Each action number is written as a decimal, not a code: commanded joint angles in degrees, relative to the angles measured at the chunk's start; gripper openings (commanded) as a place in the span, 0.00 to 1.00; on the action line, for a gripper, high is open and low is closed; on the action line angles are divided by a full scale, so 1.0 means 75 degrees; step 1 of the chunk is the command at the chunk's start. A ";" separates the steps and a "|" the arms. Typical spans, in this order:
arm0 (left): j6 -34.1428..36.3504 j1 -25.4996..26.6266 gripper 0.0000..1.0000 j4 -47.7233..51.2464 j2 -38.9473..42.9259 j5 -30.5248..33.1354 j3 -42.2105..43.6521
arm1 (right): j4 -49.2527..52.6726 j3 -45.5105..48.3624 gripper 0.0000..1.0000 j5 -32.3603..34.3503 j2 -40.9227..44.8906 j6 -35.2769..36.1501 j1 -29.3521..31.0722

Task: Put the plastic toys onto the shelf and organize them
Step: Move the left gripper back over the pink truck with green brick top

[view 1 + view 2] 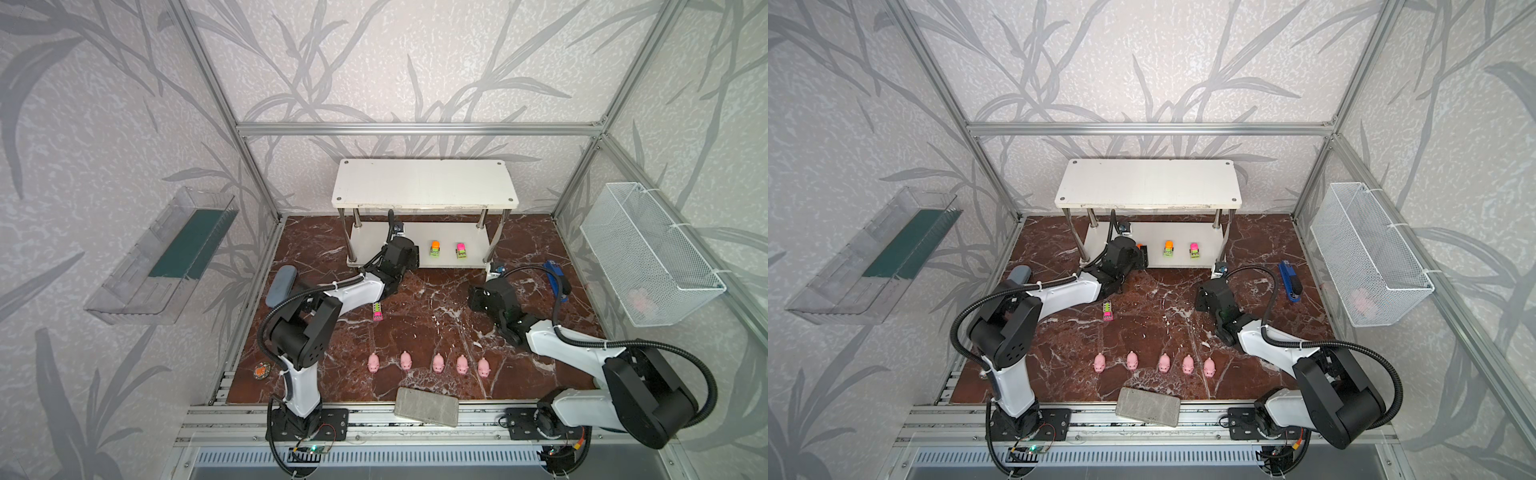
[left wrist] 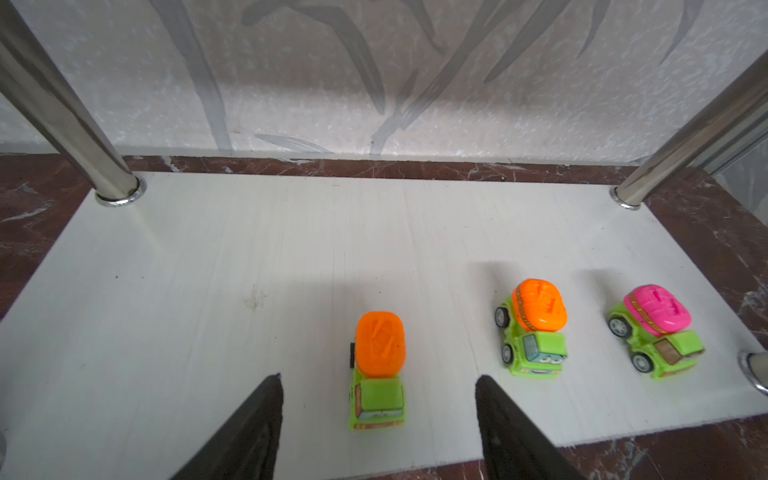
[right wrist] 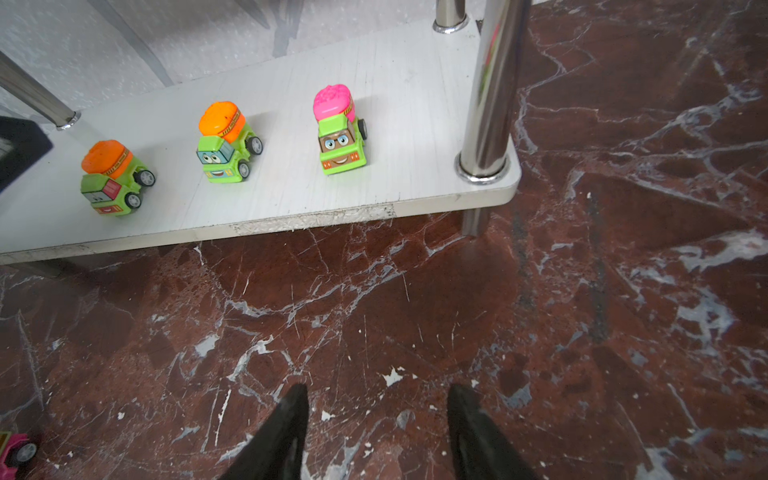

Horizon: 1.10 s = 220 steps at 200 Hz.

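Note:
The white two-tier shelf [image 1: 424, 183] stands at the back wall. Three lime green trucks sit in a row on its lower board [image 2: 208, 291]. My left gripper [image 2: 379, 377] is open, and the orange-topped truck [image 2: 379, 365] stands free between its spread fingers, touching neither. Beside that truck are another orange-topped truck [image 2: 536, 328] and a pink-topped truck [image 2: 656, 332]. A fourth truck [image 1: 377, 311], pink with a green top, lies on the marble floor. Several pink pigs [image 1: 437, 363] form a row near the front. My right gripper [image 3: 378, 390] hangs open and empty over bare floor in front of the shelf.
A blue-grey case [image 1: 281, 284] lies left of my left arm. A blue stapler-like tool [image 1: 555, 276] lies at the right. A grey block [image 1: 427, 406] sits on the front edge. A clear tray [image 1: 162, 253] and a wire basket [image 1: 648, 253] hang on the side walls.

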State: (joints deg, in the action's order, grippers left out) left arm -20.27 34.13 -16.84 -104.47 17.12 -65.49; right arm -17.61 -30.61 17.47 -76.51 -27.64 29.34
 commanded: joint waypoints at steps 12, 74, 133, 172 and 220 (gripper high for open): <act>-0.0387 0.0239 0.72 -0.0119 0.0967 0.0253 0.0802 | -0.0172 0.0008 0.55 -0.0011 -0.0075 -0.0047 -0.0039; -0.1318 0.0477 0.73 0.1770 0.3020 0.0456 0.2589 | -0.0204 0.0027 0.55 -0.0023 -0.0117 -0.0050 -0.0048; -0.2316 0.0547 0.74 0.3120 0.4081 0.0788 0.3920 | -0.0344 0.0027 0.55 -0.0220 -0.0320 -0.0176 -0.0063; -0.2578 0.0547 0.75 0.2807 0.3739 0.0266 0.4103 | -0.0260 -0.0020 0.55 -0.0210 -0.0319 -0.0148 -0.0055; -0.2605 0.0536 0.73 0.2444 0.3013 0.0167 0.3915 | -0.0204 0.0015 0.55 -0.0168 -0.0156 -0.0113 -0.0057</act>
State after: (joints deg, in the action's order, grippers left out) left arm -38.02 38.04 2.24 -79.33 18.39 -34.72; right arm -19.00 -30.61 15.97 -78.72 -28.49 29.15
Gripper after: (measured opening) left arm 0.741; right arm 0.551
